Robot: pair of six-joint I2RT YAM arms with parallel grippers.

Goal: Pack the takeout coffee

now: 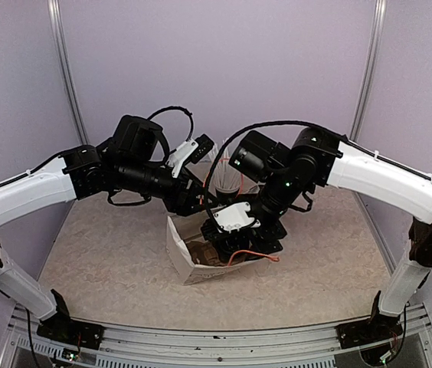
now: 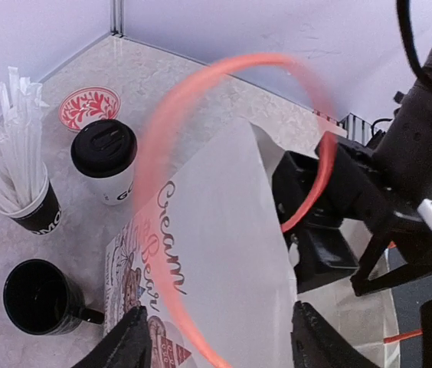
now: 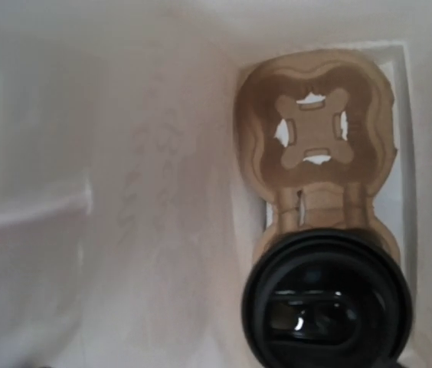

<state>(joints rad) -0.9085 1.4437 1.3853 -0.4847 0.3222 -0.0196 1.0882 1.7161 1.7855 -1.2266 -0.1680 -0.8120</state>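
Bag print: the white paper bag [image 2: 224, 230] carries brown script reading "Cream". A second word beside it begins with B, and the rest is not clear.
Cup print: the outer cup [image 2: 109, 165], white with a black lid, shows "GO" near its base; the rest curves out of sight.
Straw holder: the black straw cup [image 2: 36, 211] has white letters, cut off and unreadable.
Task's cups: the outer cup stands upright on the table [image 2: 162, 84], just beside the bag's wall. The packed cup [image 3: 327, 303] sits lidded in the cardboard carrier [image 3: 315, 130] at the bag's bottom.
Left claw: the left claw [image 2: 220, 314] is spread, with the bag's printed wall between its fingers.
Right claw: the right claw [image 1: 235, 241] reaches down into the bag's mouth; it is open.
Edges: the carrier lies close against the bag's walls, and its far slot shows cross-cut flaps.
Room: the blurred orange handle [image 2: 224, 69] arches over the bag. The red-patterned dish [image 2: 90, 107], the straw cup and the black mug [image 2: 40, 297] ring the outer cup on its far and near sides.
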